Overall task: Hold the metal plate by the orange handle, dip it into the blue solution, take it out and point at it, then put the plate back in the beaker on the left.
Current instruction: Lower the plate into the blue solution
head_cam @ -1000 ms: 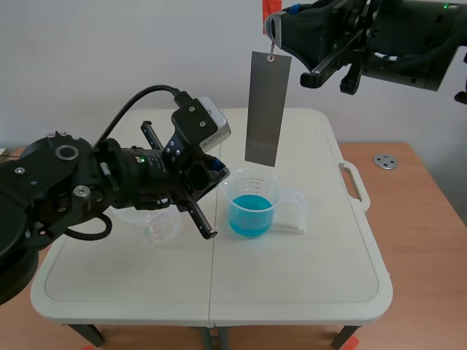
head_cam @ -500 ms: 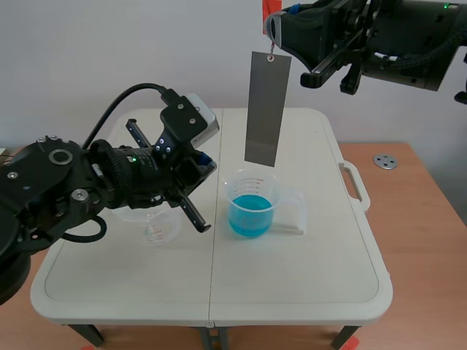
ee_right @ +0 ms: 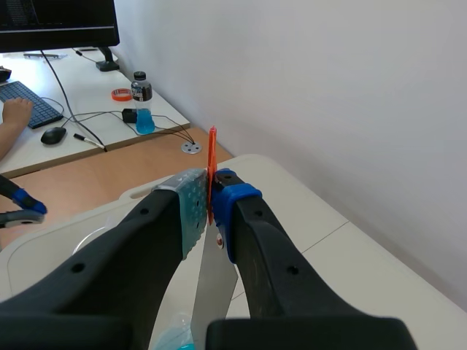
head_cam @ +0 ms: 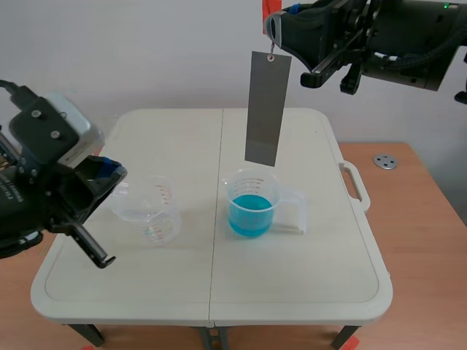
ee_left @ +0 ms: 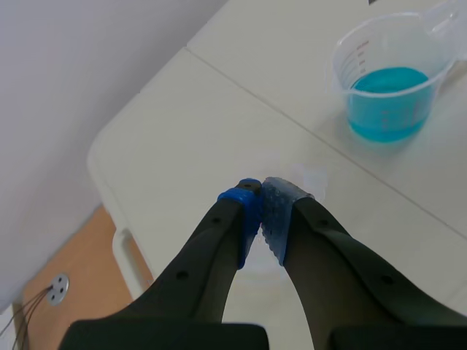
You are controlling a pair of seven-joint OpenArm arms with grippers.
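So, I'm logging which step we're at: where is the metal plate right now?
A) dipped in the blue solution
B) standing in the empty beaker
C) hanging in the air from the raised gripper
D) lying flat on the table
C: the metal plate hangs upright from the right gripper, which is shut on its orange handle, and its lower edge is clear of the blue solution.

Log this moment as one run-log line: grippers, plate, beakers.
right gripper: shut on orange handle | metal plate: hanging above blue solution | left gripper: shut, holding nothing | left beaker: empty
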